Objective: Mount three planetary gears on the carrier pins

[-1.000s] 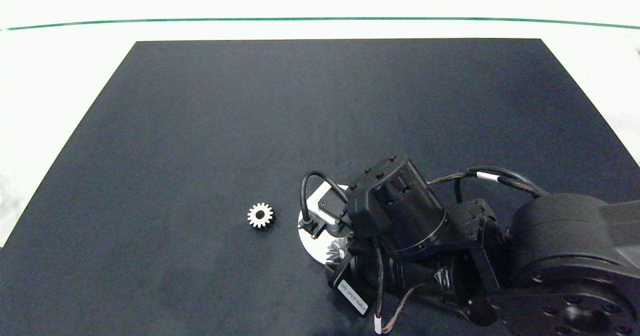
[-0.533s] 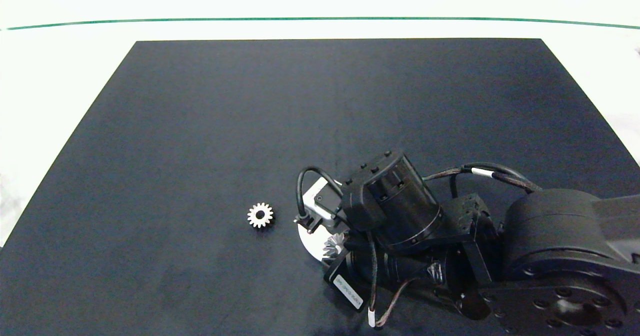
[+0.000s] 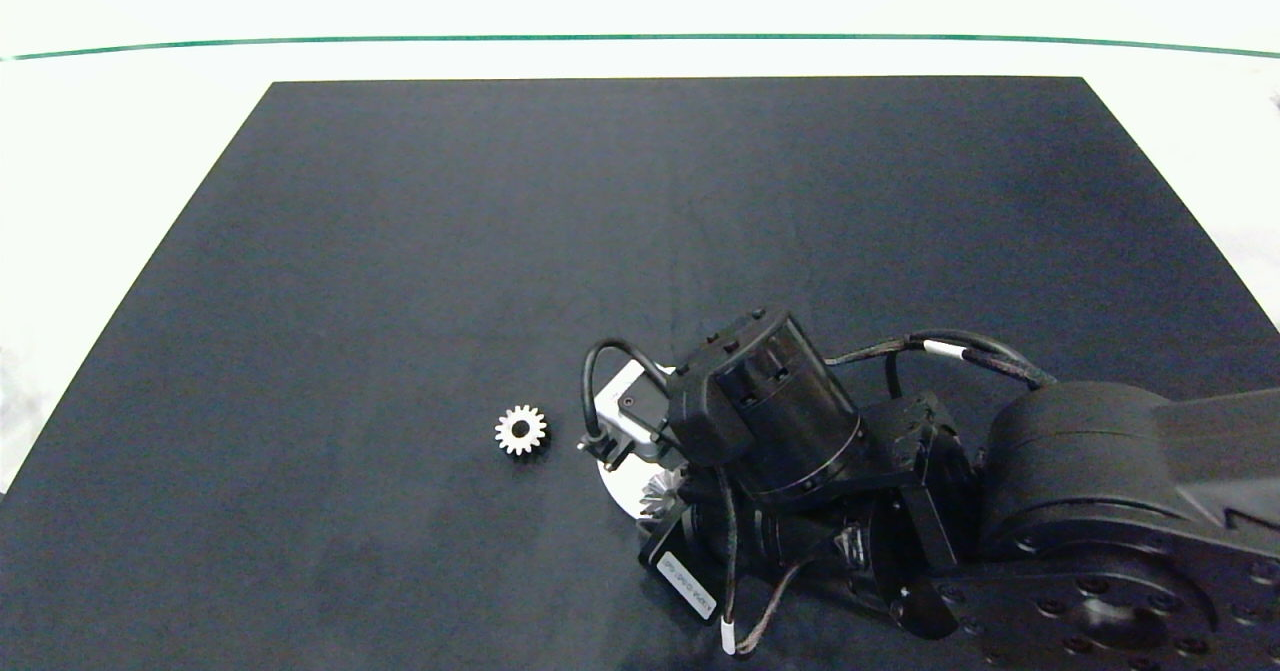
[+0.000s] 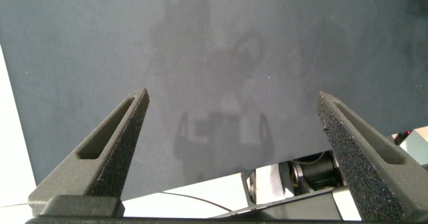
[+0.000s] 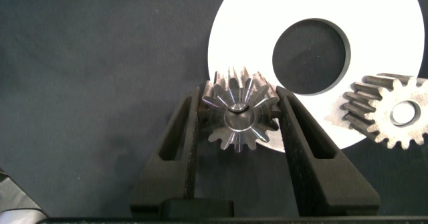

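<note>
My right gripper is shut on a silvery planetary gear at the edge of the white carrier disc. A rounded carrier pin shows in that gear's bore. A second gear lies flat on the disc's rim beside the large centre hole. A third gear lies loose on the mat, left of the disc. In the head view the right wrist covers most of the disc. My left gripper hangs open over bare mat, outside the head view.
A dark mat covers the table, with white table surface around it. The right arm's base fills the near right corner. A cable loop sticks out left of the wrist.
The right arm has shifted a little left and away across the disc, still holding its gear. The loose gear has not moved.
</note>
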You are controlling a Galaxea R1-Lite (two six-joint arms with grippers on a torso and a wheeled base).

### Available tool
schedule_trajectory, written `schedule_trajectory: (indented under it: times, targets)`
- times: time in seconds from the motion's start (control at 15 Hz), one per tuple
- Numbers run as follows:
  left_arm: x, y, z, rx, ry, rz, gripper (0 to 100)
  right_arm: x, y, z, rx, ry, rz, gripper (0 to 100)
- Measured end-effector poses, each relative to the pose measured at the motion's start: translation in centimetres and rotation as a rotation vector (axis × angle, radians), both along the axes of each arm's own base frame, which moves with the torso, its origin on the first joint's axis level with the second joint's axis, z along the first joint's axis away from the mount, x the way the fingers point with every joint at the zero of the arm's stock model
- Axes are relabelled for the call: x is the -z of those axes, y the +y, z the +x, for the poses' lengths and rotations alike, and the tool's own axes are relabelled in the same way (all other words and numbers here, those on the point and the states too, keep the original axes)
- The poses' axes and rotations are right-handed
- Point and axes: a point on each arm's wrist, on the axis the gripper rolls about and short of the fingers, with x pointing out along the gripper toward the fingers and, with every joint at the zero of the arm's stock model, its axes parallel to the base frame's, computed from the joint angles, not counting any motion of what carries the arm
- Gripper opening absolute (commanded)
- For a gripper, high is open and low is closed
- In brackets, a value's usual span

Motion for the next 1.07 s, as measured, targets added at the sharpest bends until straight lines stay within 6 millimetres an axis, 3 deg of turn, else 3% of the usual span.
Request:
schedule_trajectory:
  times: [1.07]
  targets:
    - [0.28, 0.01, -0.13, -0.002, 0.000, -0.001, 100, 0.40, -0.05, -0.04, 0.004, 0.030, -0.050, 22]
